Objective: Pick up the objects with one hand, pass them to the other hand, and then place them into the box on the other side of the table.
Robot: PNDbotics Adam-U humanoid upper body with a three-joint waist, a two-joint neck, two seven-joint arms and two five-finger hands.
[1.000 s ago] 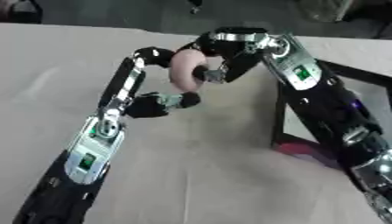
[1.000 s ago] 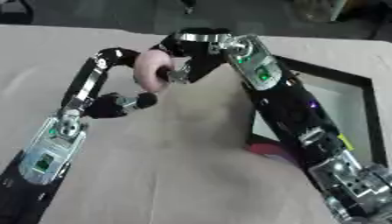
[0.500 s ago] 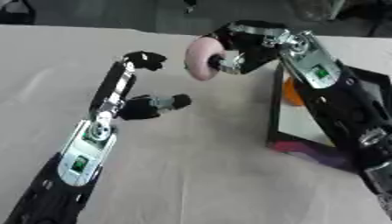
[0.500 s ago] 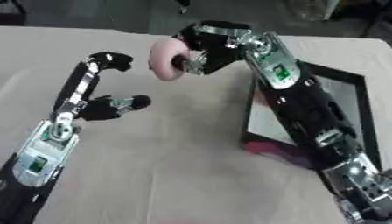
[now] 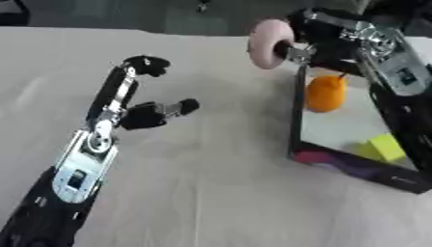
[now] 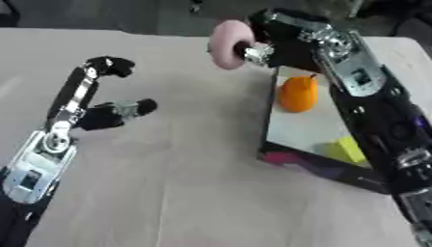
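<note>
So the handoff part looks done at this point. The right hand [image 5: 314, 42] has a finger through the pink ring [image 5: 270, 43], a donut-looking thing, and holds it up in the air just beyond the box's [image 5: 297, 120] far-left corner, not over the inside yet. The left hand [image 5: 139, 99] is well away from the box on the open cloth, holding nothing, fingers and thumb apart and a bit curved, like a loose C shape.

My read: we're on the last step for this object, getting it into the box. The next move needs the right hand to swing the ring sideways over the box's left wall and down into a free spot, then let go. There's already an orange fruit [image 5: 326, 93] sitting toward the far end of the box, a yellow block [image 5: 381, 147] nearer the front, and something magenta [image 5: 314, 157] showing at the front-left corner, I can't tell quite what. So the drop should probably aim for the bare floor between the orange and the yellow block. The ring is round, so it could roll a little once it's let go.

Surface-wise, the box sits on a table [image 5: 211, 193] covered in a plain beige cloth with soft wrinkles and nothing else on it that I can see. Beyond the box, past the table's far edge, it's just dark floor and some blurry dark shapes I can't make out.
</note>
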